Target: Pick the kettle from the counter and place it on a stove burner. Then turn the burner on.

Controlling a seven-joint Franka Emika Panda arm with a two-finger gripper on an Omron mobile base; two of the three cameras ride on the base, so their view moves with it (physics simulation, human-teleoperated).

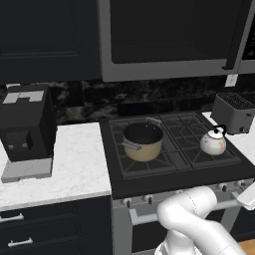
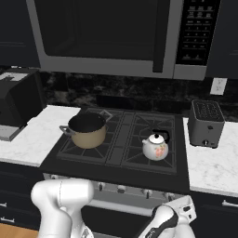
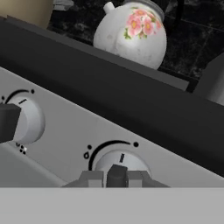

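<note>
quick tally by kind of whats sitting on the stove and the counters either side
Kettle: 1
Saucepan: 1
Toaster: 1
Coffee machine: 1
Total: 4

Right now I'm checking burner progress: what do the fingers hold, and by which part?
The fingers are shut on a stove knob, at its front; the kettle sits free on the burner.
</note>
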